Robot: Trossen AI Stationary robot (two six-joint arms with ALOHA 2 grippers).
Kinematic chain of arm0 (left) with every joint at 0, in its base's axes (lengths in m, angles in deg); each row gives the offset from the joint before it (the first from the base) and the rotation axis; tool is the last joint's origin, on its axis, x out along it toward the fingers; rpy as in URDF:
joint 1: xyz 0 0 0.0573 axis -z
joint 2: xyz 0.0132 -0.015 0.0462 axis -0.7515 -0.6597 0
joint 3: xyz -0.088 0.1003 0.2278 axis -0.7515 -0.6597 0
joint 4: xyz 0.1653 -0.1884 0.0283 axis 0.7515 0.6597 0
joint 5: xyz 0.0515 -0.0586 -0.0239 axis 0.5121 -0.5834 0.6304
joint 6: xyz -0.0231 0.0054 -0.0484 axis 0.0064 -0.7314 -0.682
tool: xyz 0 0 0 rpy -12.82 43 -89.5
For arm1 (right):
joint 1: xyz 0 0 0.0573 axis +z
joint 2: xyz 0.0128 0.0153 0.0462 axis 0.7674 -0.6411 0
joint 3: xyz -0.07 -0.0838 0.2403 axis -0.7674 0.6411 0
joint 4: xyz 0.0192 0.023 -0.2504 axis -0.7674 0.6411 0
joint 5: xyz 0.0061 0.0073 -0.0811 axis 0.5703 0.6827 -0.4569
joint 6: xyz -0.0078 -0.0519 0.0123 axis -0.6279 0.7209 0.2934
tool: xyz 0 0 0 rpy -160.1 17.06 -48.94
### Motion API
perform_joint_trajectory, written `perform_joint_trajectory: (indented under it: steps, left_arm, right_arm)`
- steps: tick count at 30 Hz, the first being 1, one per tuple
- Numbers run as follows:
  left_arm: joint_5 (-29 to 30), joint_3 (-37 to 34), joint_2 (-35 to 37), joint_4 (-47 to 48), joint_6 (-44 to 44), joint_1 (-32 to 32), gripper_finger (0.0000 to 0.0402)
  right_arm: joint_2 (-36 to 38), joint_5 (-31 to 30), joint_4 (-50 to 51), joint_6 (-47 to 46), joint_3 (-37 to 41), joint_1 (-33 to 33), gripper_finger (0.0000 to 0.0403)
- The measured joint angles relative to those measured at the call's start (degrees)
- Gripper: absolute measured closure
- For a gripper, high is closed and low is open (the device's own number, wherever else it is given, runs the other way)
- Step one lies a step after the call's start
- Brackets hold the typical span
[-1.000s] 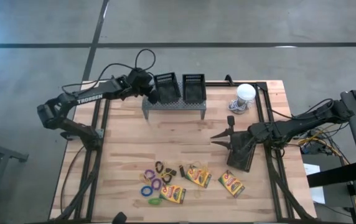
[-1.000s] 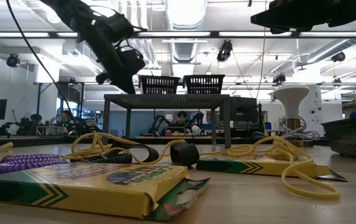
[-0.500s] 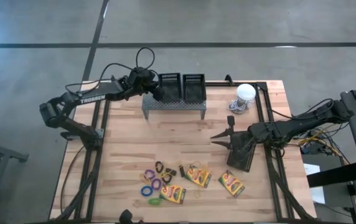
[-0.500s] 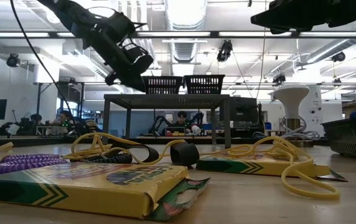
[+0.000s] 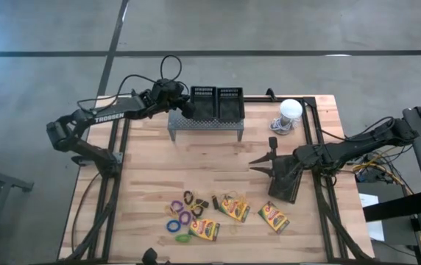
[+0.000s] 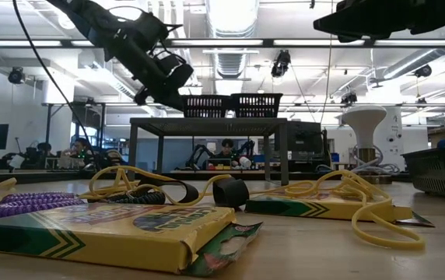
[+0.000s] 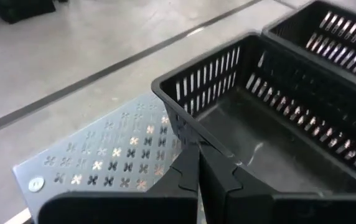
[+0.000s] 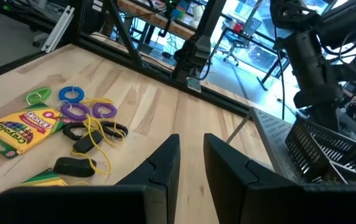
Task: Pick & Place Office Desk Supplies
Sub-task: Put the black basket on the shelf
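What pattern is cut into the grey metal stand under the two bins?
Rows of small cross-shaped cutouts cover the grey stand; the left wrist view shows them best.

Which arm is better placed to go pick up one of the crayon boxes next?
The right. Its gripper is nearer to the crayon boxes, while the left gripper is shut against a mesh bin on the metal stand.

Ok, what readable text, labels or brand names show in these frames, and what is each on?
"TROSSEN": white letters on the left arm in the high view.
Crayon box in the right wrist view: printed front, lettering too blurred to read.
Crayon box in the low view: print unreadable.
No other text legible.
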Motion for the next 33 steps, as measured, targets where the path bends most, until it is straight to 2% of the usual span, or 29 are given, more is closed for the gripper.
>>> perform_joint_trajectory:
  steps: [7,12,17,22,26,29,33]
  left_arm:
    - [1.3,2.4,5.8,9.2,1.2,0.8,0.0398]
    - [7.3,1.2,12.9,13.6,2.5,7.9,0.0399]
    - [15.0,-3.2,17.1,13.6,3.1,21.7,0.0399]
    - [22.4,-9.1,17.4,8.8,3.1,36.8,0.0399]
    - [23.7,-14.1,16.9,1.7,4.4,46.7,0.0399]
    - [23.7,-17.5,16.9,-4.6,4.6,51.7,0.0397]
    - [23.7,-21.0,16.9,-12.8,4.6,54.4,0.0390]
  right_arm:
    - [-0.5,0.0,3.2,-10.3,-0.2,-0.1,0.0335]
    - [-1.0,-0.1,30.0,-18.9,-11.8,-0.2,0.0316]
    - [-5.4,-0.1,49.2,-29.7,-20.6,-0.1,0.0268]
    - [-10.8,0.1,58.9,-40.0,-23.9,1.3,0.0219]
    - [-14.5,0.1,59.9,-46.8,-24.3,5.1,0.0196]
    - [-16.4,0.1,60.0,-51.5,-23.3,9.0,0.0191]
    - [-17.7,0.1,60.1,-54.8,-21.7,14.6,0.0192]
